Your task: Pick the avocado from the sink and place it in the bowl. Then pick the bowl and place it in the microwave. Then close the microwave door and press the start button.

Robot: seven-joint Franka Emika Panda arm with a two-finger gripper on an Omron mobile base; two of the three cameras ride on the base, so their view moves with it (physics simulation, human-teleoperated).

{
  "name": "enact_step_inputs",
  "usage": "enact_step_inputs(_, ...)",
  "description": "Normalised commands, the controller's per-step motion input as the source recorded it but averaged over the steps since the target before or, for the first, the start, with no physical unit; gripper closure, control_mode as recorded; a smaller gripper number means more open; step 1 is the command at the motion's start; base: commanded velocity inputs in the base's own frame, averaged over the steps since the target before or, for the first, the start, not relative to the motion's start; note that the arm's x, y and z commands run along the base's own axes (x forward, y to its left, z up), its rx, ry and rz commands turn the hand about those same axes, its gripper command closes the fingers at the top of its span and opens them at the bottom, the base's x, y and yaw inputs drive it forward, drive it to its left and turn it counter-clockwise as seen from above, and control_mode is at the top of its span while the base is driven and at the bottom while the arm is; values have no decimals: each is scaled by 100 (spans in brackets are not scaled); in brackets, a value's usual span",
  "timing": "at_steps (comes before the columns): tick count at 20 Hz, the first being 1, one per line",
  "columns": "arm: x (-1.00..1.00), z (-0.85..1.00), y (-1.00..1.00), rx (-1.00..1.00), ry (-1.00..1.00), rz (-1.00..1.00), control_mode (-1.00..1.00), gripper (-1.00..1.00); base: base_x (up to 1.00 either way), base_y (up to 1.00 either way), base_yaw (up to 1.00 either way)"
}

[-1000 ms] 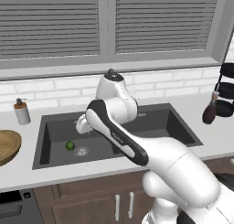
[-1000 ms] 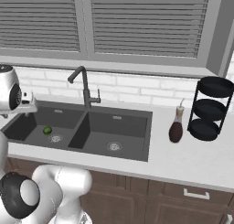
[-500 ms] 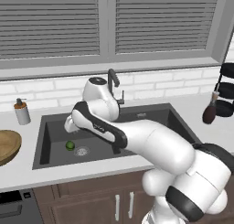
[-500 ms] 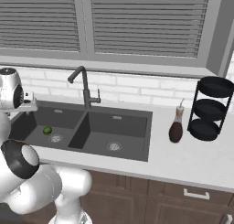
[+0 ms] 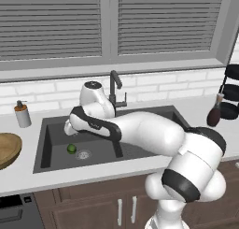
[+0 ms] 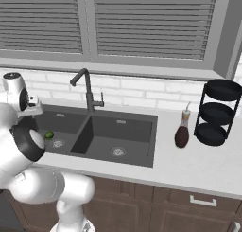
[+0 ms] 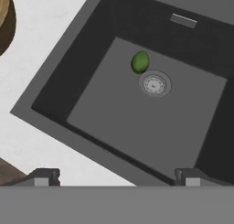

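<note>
Avocado (image 5: 71, 148), a tiny round bright-green fruit, lies on the floor of the left basin of the dark grey double-basin sink (image 5: 51, 162) in the lower left of the left base view, just beside the round metal drain (image 5: 83, 154); the white arm bends over that basin from the lower right, and a light-brown wooden bowl (image 5: 7, 149) sits on the pale counter at the left edge, with a small soap dispenser (image 5: 22, 114) behind it. Right base view puts the avocado (image 6: 48, 135) at middle left, next to the drain (image 6: 57, 143), the tall dark faucet (image 6: 86, 89) behind the basin divider, and a dark bottle (image 6: 182, 131) and a black tiered rack (image 6: 217, 113) at right. Hand view looks down into the basin: the avocado (image 7: 140, 61) lies above centre, touching the drain's (image 7: 155, 84) rim, well apart from the gripper (image 7: 117, 178), whose jaws are spread wide with nothing between them.
</note>
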Motion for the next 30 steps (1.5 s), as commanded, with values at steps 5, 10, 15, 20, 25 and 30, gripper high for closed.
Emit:
enact_step_inputs(5, 19, -33, 0, 0, 0, 0, -100, -100, 0, 0, 0)
enact_step_inputs(10, 36, -29, 0, 0, 0, 0, -100, -100, 0, 0, 0)
enact_step_inputs(15, 46, -25, 0, 0, 0, 0, -100, -100, 0, 0, 0)
enact_step_inputs(20, 53, -17, 10, -1, 0, -3, -100, -100, 0, 0, 0)
enact_step_inputs(25, 15, -18, 25, -1, -1, -6, -100, -100, 0, 0, 0)
enact_step_inputs(30, 29, -25, 21, -1, 0, -9, -100, -100, 0, 0, 0)
